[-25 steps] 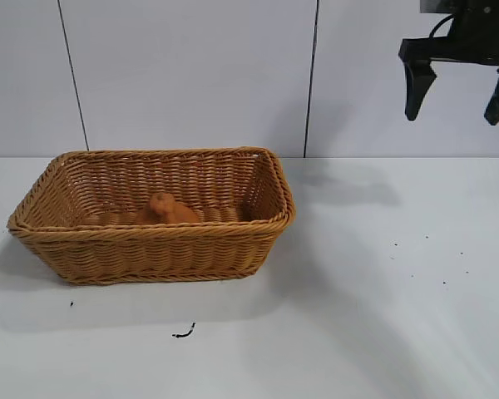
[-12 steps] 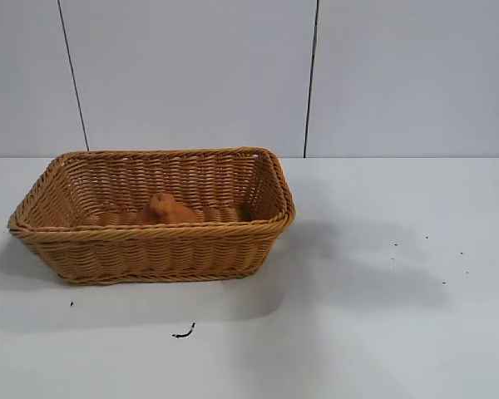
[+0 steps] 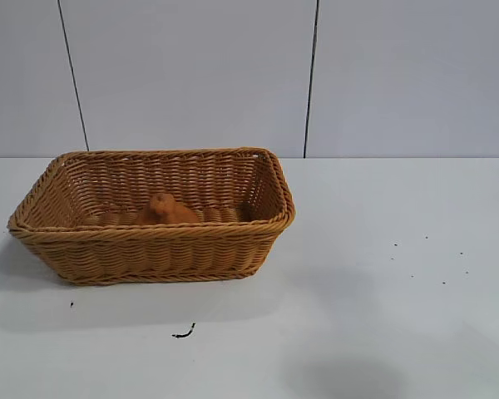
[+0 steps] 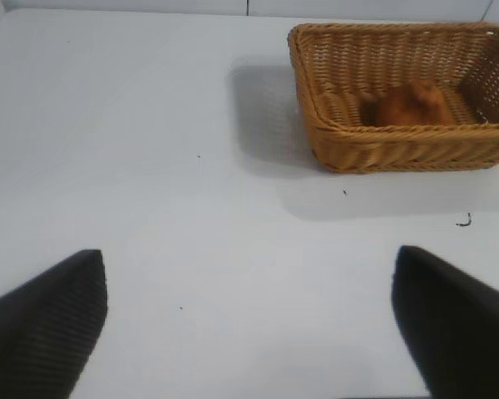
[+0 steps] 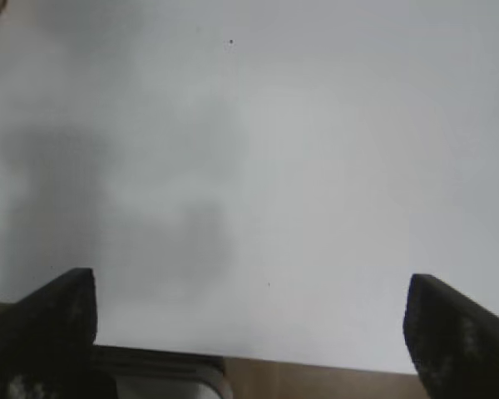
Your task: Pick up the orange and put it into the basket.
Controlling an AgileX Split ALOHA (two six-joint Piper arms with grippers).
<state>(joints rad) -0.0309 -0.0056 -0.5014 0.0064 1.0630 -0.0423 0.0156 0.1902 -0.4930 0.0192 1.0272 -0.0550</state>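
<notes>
the orange (image 3: 167, 209) sits inside the basket (image 3: 150, 249) on the white surface (image 3: 382, 291). left hand (image 4: 249, 332) and right hand (image 5: 249, 332) hover spread wide, holding nothing, away from the basket.

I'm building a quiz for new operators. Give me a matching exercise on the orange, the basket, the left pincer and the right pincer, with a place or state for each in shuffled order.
Things:
1. orange
2. basket
3. left pincer
4. right pincer

Places or states:
A. open, over bare table, basket barely in its view
B. standing on the white table
C. lying inside the wicker container
D. open and empty, away from the basket, which shows farther off in its view

Pairs: 1-C, 2-B, 3-D, 4-A
</notes>
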